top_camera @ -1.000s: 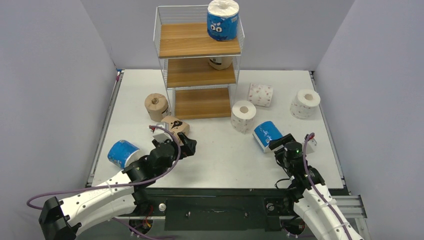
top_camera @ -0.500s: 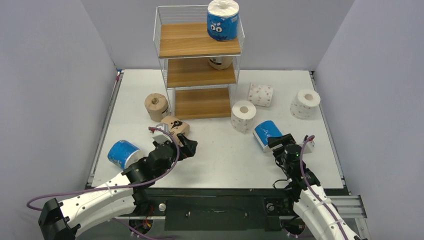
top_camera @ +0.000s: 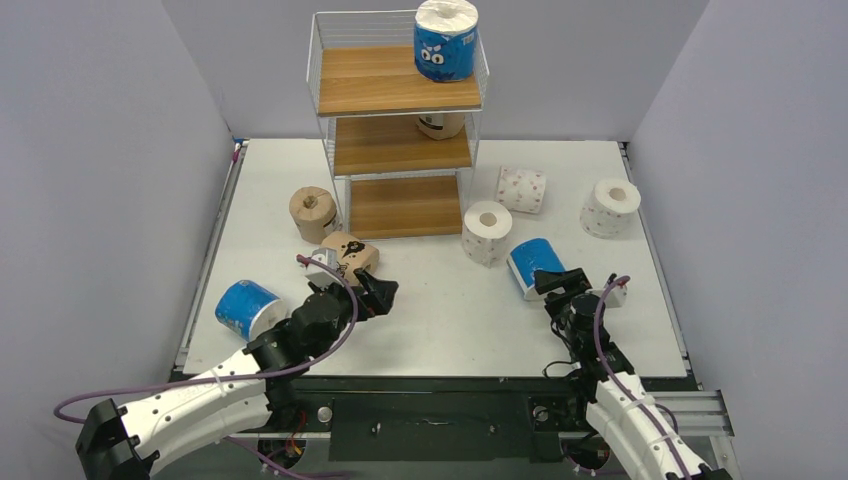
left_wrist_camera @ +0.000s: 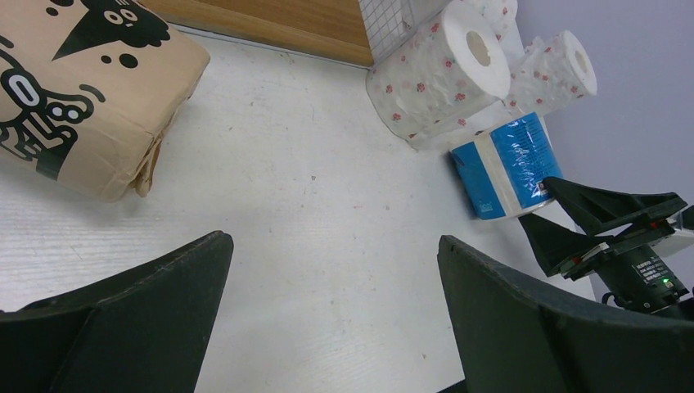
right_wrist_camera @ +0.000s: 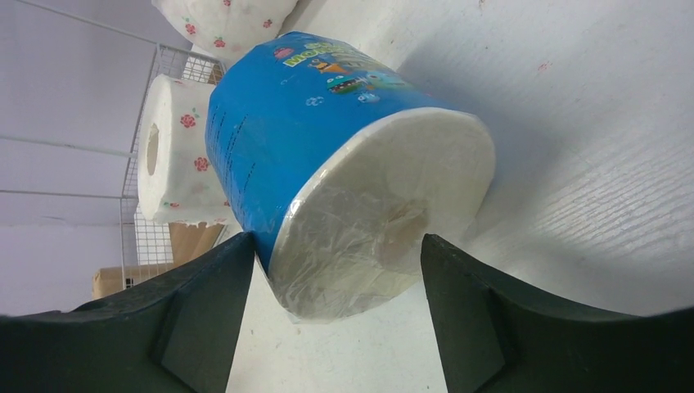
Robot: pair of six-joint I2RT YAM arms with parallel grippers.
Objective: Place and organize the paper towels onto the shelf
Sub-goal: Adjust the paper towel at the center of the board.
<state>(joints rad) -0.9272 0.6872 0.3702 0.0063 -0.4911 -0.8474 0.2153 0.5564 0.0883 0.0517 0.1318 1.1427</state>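
The shelf (top_camera: 400, 130) stands at the back. A blue roll (top_camera: 446, 40) sits on its top tier and a tan roll (top_camera: 441, 124) on the middle tier. My right gripper (top_camera: 558, 282) is open, its jaws on either side of the near end of a lying blue roll (top_camera: 533, 266). In the right wrist view this roll (right_wrist_camera: 327, 155) fills the gap of the gripper (right_wrist_camera: 335, 246), and the left finger (right_wrist_camera: 205, 303) touches it. My left gripper (top_camera: 375, 295) is open and empty (left_wrist_camera: 333, 241), just right of a lying tan roll (top_camera: 345, 252) that also shows in the left wrist view (left_wrist_camera: 74, 106).
Another tan roll (top_camera: 313, 213) stands left of the shelf. A third blue roll (top_camera: 245, 308) lies at the table's left edge. Three white rolls (top_camera: 487, 232), (top_camera: 521, 189), (top_camera: 610, 207) sit right of the shelf. Grey walls enclose the table.
My right gripper has moved slightly forward, its jaws still at the blue roll's end. My left gripper has edged slightly right. That roll has shifted slightly back.
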